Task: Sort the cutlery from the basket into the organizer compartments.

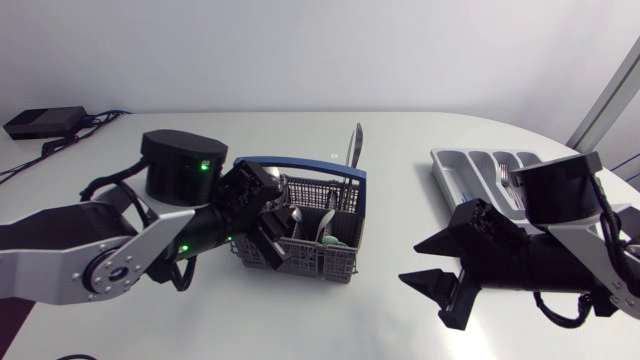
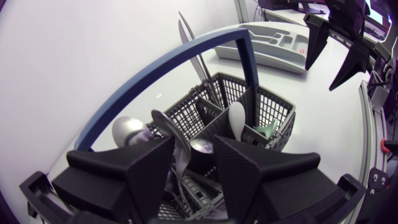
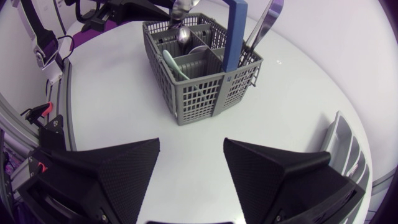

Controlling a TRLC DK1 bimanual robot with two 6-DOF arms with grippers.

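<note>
Several pieces crowd the basket (image 1: pixel 340 262), well apart from the organizer (image 1: pixel 450 165), so my left gripper (image 1: pixel 272 228), narrowly parted around a spoon (image 1: pixel 296 214) handle, could snag a neighbour or tip the basket when lifting, while my right gripper (image 1: pixel 412 262) hangs wide open and empty.
</note>
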